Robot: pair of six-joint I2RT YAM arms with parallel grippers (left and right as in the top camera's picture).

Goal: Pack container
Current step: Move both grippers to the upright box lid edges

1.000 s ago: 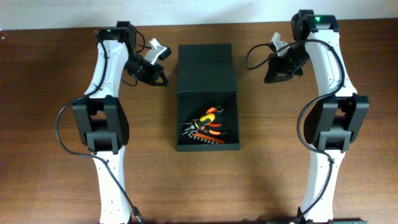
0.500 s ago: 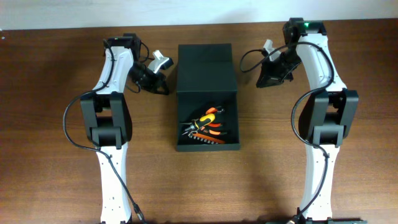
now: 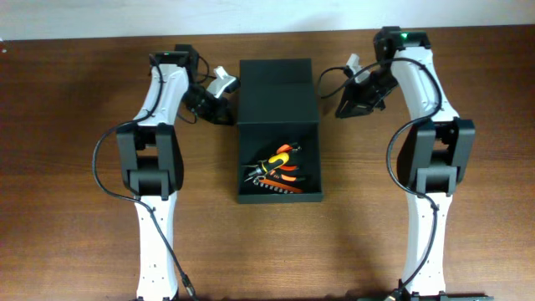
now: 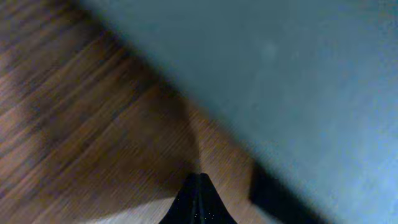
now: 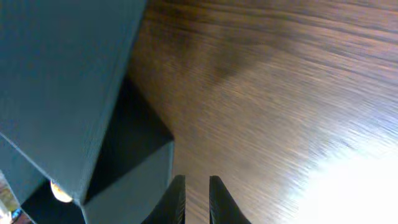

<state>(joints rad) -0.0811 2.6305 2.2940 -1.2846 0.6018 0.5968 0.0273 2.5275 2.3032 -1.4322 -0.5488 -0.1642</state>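
Sitting between left tool [image 3: 226, 114] and right tool [image 3: 342, 112], the container [image 3: 276, 92] lies open.

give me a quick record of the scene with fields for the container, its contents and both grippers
container: dark green box, mid-table, open
lid: folded back behind the box
contents: orange, yellow and red hand tools, in the near half
left gripper: shut, empty, beside the lid's left edge
right gripper: jaws a slit apart, empty, beside the lid's right edge
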